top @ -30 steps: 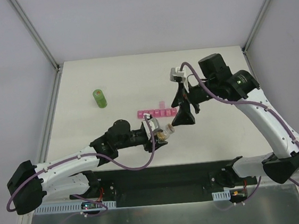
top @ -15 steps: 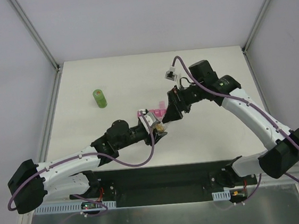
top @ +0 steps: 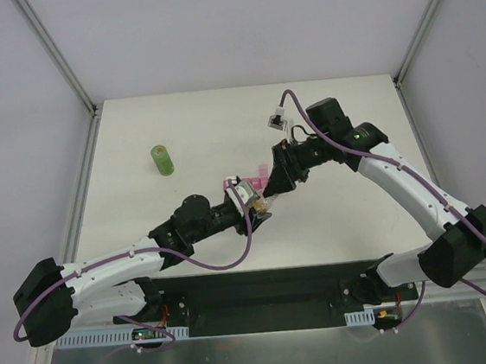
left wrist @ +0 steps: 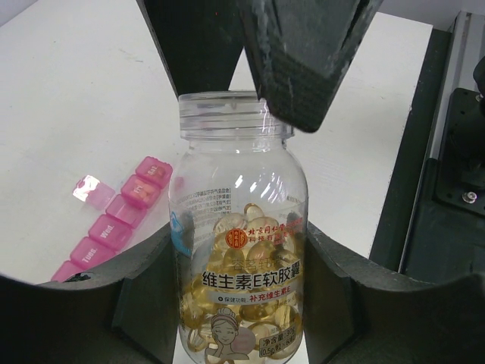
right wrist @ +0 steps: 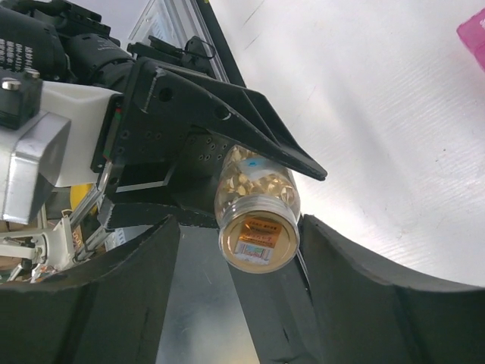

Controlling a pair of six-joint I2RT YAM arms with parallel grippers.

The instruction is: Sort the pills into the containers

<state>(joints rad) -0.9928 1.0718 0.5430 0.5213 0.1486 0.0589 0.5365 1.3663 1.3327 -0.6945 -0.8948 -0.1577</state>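
Nearest to the arm bases, the left gripper is pinching the clear bottle by its lower body, one finger pressed on each side. It holds the bottle above the table, near the middle. The pills are all inside, a yellow-brown heap in the lower part of the bottle.

A little farther, the right gripper comes from the far right. Its jaws stand spread on both sides of the bottle's neck end. In the right wrist view we see a gap on one side, and the other finger is just beside the glass, so we judge that nothing is gripped. We cannot tell whether a lid covers the mouth.

Just beyond the bottle lies the pink containers strip, on the table and mostly hidden by the grippers in the top view. One lid near its far end looks flipped open, and the others look shut. Well apart, at the far left, lies a green bottle.

We think the dangers are these. If the right jaws close off-centre, they may push the bottle sideways or turn it in the left fingers. If the mouth is open while the bottle is tipped, many pills may pour onto the table at once. A low move may also knock the strip.
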